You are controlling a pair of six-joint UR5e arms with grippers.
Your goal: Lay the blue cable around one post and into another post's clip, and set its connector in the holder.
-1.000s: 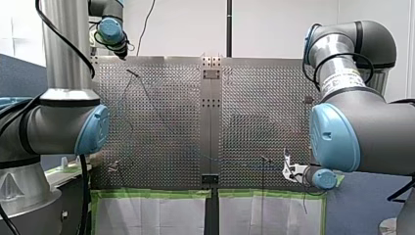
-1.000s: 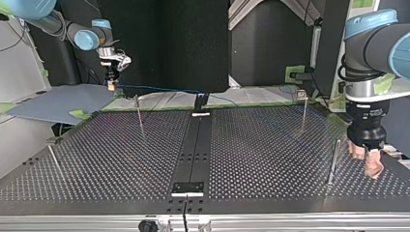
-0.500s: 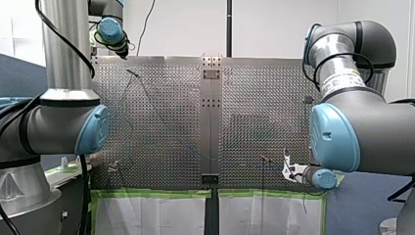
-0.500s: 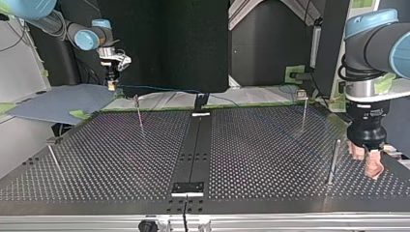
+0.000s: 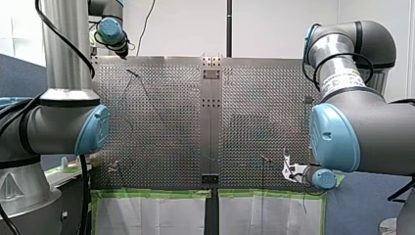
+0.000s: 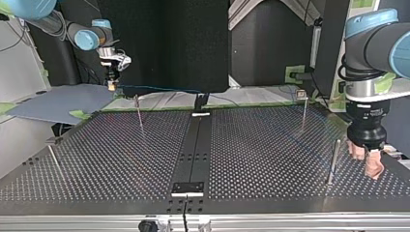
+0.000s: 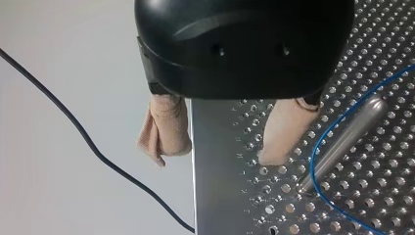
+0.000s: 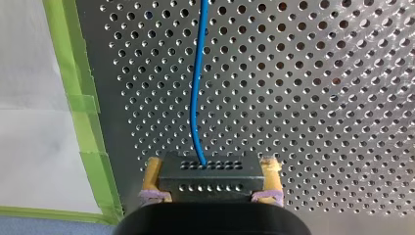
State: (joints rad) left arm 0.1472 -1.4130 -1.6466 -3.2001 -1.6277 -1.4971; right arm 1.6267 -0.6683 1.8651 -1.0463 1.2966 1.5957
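At the front view's left, far corner of the perforated table (image 6: 145, 159): my left gripper (image 7: 215, 157), spread wide, holding nothing. One beige pad (image 7: 164, 129) out past the table's edge, the other over the holes, just beside a metal post (image 7: 342, 139); touching the plate or not, cannot tell. Next to that, the blue cable (image 7: 315, 156), bending at that post's foot on the pad side; contact with the post not clear.

Further right, cable strung across the table toward the edge with the green tape (image 8: 83, 103).

At the front view's right, by that taped edge: my right gripper (image 8: 211, 178), clamped on the black connector (image 8: 210, 169), yellow pads (image 8: 151, 178) pressed on its two ends. Cable leaving the connector's face straight ahead of the fingers, out over the holes.
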